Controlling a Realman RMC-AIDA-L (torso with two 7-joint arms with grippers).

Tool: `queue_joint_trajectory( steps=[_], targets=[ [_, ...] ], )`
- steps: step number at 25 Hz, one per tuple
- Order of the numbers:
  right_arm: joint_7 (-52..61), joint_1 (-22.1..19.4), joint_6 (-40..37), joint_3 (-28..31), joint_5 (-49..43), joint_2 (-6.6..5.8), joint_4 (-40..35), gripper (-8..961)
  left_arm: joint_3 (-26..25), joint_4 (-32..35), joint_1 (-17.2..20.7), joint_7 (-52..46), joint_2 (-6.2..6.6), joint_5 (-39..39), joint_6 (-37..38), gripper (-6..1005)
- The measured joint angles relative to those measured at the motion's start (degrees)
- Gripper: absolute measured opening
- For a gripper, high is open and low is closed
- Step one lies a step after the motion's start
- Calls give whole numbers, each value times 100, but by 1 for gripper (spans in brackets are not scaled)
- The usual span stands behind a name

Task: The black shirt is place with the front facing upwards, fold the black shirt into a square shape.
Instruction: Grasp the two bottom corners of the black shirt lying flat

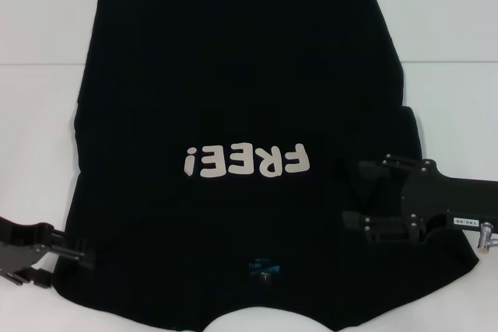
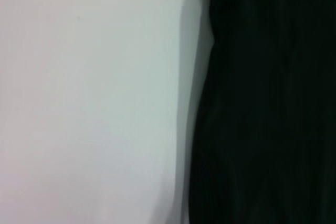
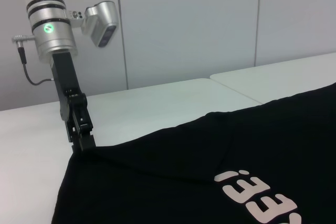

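Observation:
The black shirt (image 1: 233, 75) lies flat on the white table, front up, with the white "FREE!" lettering (image 1: 245, 162) in the middle and the blue neck label (image 1: 264, 267) near the front edge. My left gripper (image 1: 80, 253) is at the shirt's near left edge. In the right wrist view the left gripper (image 3: 84, 144) has its fingers open at the cloth's edge, which rises slightly to it. My right gripper (image 1: 352, 193) is open above the shirt's right sleeve. The shirt also shows in the left wrist view (image 2: 268, 103) and the right wrist view (image 3: 210, 156).
The white table (image 1: 39, 29) shows bare on the left, the right and at the back of the shirt. A seam between two table tops (image 3: 231, 90) runs under the shirt. A grey wall (image 3: 184, 24) stands beyond the table.

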Motion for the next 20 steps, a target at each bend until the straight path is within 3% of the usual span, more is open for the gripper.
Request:
queue_joint_trajectory(
  steps=[7,12,20],
  targets=[
    [24,0,-8,0,0,0,0,930,83,-122,-74,14,-19,4,-17,830],
    [59,-6,-33,0,0,0,-1,931,240,-17,-103,56,-100,3,-88,807],
    [69,-30,-118,38,0,0,-19,930,446,6,-104,40,-102,6,-160,632]
  ],
)
